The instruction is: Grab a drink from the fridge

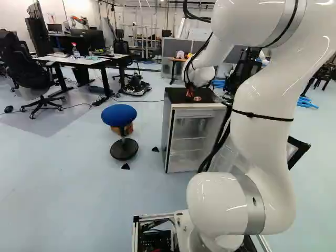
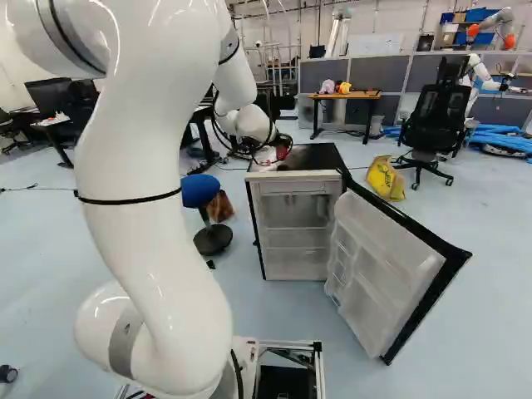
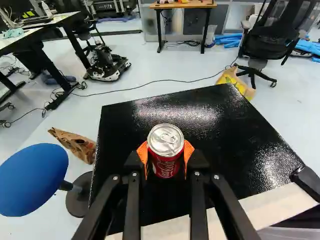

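At the fridge top in the left base view is my gripper [image 1: 192, 93], beyond the arm's wrist. The wrist view shows the gripper [image 3: 166, 152] shut on a red drink can [image 3: 166, 164], an orange pad against either side and the silver lid facing the camera. Behind it lies the black top [image 3: 210, 120] of the small fridge [image 1: 191, 106]; whether the can rests on it or hangs just above, I cannot tell. In the right base view the fridge door [image 2: 391, 274] stands wide open, showing the shelves [image 2: 295, 237] inside.
A blue stool [image 1: 119, 115] stands left of the fridge, with a brown paper bag [image 3: 75, 142] near it. Beyond the fridge are a yellow bag [image 2: 385, 178] and a black office chair [image 2: 432, 116]. Desks [image 1: 79, 60] stand farther left. Another robot [image 2: 478, 75] is at the back right.
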Robot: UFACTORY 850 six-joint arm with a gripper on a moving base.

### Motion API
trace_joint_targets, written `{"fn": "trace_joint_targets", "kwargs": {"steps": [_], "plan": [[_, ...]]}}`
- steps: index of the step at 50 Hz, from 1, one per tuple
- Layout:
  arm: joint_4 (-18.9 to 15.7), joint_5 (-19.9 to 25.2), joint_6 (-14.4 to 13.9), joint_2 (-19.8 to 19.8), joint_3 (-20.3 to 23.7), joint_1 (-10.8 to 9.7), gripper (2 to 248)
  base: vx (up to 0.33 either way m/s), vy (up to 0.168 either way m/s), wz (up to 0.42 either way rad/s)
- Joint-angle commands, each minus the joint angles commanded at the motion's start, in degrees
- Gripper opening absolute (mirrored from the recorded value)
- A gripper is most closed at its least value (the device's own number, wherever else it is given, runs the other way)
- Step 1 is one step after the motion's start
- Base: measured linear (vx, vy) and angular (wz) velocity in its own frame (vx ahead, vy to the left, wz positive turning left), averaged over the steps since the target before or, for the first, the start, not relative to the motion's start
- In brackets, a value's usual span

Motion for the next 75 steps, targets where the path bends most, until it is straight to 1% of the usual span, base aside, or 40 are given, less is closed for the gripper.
{"fn": "trace_joint_targets", "kwargs": {"steps": [6, 41, 42, 46, 47, 51, 52, 56, 57, 62, 63, 75], "plan": [[0.0, 0.0, 0.0, -0.98, -0.53, 0.04, 91, 0.0, 0.0, 0.0], [0.0, 0.0, 0.0, -1.01, -0.56, 0.04, 91, 0.0, 0.0, 0.0], [0.0, 0.0, 0.0, -1.01, -0.56, 0.04, 103, 0.0, 0.0, 0.0], [0.0, 0.0, 0.0, -1.01, -0.56, 0.04, 103, 0.0, 0.0, 0.0], [0.0, 0.0, 0.0, -1.01, -0.56, 0.04, 137, 0.0, 0.0, 0.0], [0.0, 0.0, 0.0, -1.01, -0.56, 0.04, 137, 0.0, 0.0, 0.0], [0.0, 0.0, 0.0, -1.01, -0.56, 0.04, 171, 0.0, 0.0, 0.0], [0.0, 0.0, 0.0, -1.01, -0.56, 0.04, 171, 0.0, 0.0, 0.0], [0.0, 0.0, 0.0, -1.01, -0.56, 0.04, 207, 0.0, 0.0, 0.0], [0.0, 0.0, 0.0, -0.99, -0.55, 0.04, 207, 0.0, 0.0, 0.0], [0.0, 0.0, 0.0, -0.97, -0.52, 0.04, 243, 0.0, 0.0, 0.0], [0.0, 0.0, 0.0, 1.01, 1.87, -0.14, 247, 0.0, 0.0, 0.0]]}}
